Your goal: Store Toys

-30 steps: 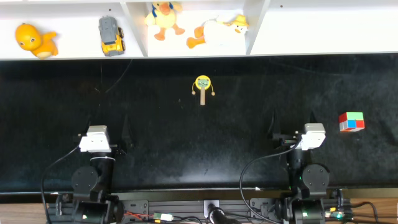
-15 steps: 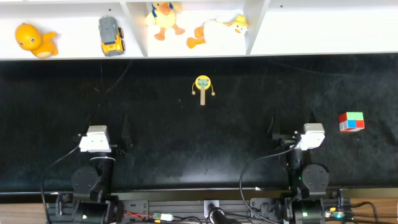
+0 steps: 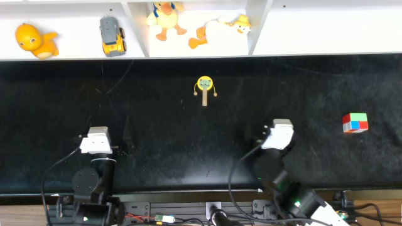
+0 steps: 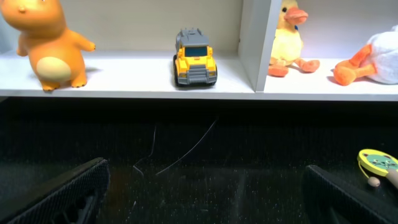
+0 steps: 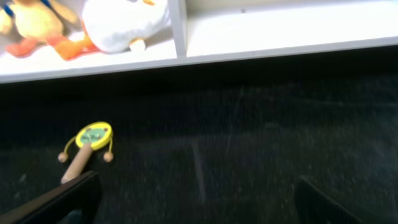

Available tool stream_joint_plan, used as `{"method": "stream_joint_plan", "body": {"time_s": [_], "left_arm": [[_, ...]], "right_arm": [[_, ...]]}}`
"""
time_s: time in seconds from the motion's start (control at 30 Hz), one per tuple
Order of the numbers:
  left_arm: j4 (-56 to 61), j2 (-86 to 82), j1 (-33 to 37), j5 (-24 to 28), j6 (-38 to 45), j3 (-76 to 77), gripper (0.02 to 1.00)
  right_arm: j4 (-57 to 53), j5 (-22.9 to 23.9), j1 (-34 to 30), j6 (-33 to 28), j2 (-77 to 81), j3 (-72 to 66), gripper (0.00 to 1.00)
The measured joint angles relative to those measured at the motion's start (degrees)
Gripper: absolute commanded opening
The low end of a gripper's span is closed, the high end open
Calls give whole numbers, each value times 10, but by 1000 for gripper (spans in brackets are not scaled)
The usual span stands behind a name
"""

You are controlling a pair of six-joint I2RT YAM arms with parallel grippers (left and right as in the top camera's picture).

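Two grippers are held well above the near part of the black mat (image 3: 188, 157), and neither holds anything. The left gripper (image 4: 205, 202) is at the near left, its fingers spread wide apart and pointing toward the far edge. The right gripper (image 5: 193, 205) is a little right of the middle, on an arm that leans in from the near right corner. Its fingers are spread wide as well.

Farther out, at the right side of the mat, a multi-coloured cube (image 3: 355, 123) rests on the cloth, well apart from the right gripper. Farther still, about the middle of the mat, lies a rattle (image 3: 204, 88). It has a round yellow head, a small bead hanging at each side, and a wooden handle pointing toward the near edge. It is left of and beyond the right gripper, touching neither gripper and lying short of the shelf.

Along the far edge runs a white shelf (image 3: 314, 31), split by upright walls. Its left compartment holds an orange figure (image 3: 34, 41) at the far left and a yellow toy truck (image 3: 111, 36) to the right of it, standing on its wheels with its front toward the near side. The middle compartment holds a yellow plush duck (image 3: 166, 19) sitting upright and, just beside it on the right, a white plush duck (image 3: 220, 30) with orange feet lying on its side.
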Motion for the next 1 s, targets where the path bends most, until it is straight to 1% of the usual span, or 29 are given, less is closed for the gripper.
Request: {"method": "stream_joint_plan", "body": {"time_s": [0.07,0.2,0.3,0.5,0.6,0.8,0.87,1.0], "left_arm": [[0,0,0,0,0,0,998],[0,0,0,0,0,0,998],[0,0,0,0,0,0,998],[0,0,0,0,0,0,998],[0,0,0,0,0,0,998],[0,0,0,0,0,0,998],[0,0,0,0,0,0,998],[0,0,0,0,0,0,998]], "right_arm": [[-29,26,32,34,65,45,993],[-95,38,58,93,172,120,993],[-137,12,61,125,249,178,996],[-145,-64,61,141,361,264,993],[-161,-92,61,146,410,308,993],[-208,-113,61,149,497,379,996],[-221,-121,59,160,523,400,996],[-258,-146,38,209,570,448,996]]}}
